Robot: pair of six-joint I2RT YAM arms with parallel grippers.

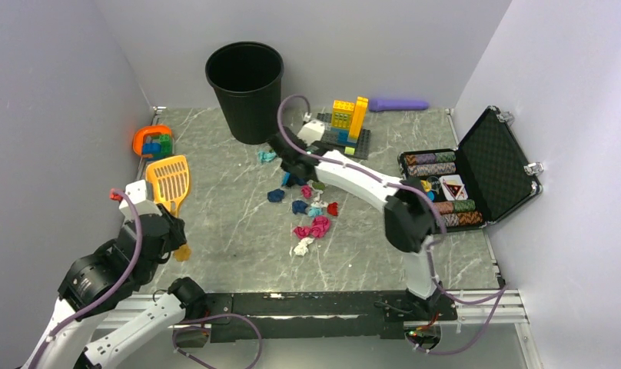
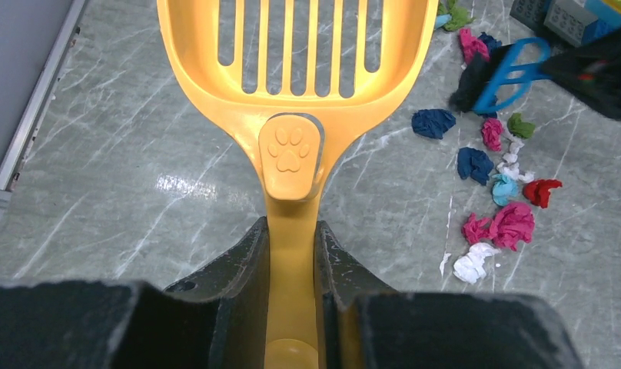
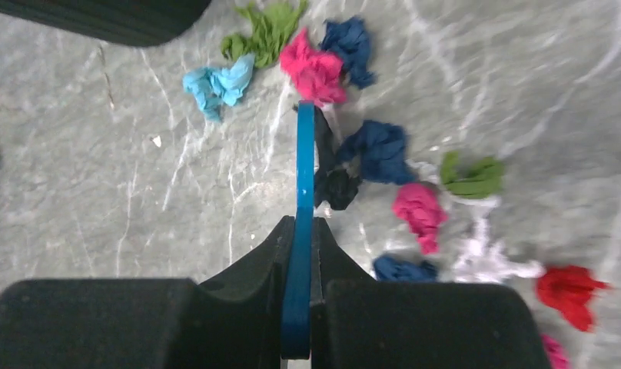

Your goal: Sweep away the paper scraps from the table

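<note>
Yellow scoop at lower left: I am clenching its handle in my left gripper and pinching a blue brush in my right gripper mid-frame, among the paper scraps. Short, low strokes toward the scoop should suit the slick marbled table, with grey walls closing in behind.

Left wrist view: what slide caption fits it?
Left gripper holds a yellow slotted scoop over the marble table, colourful paper scraps lying beside it.
</note>
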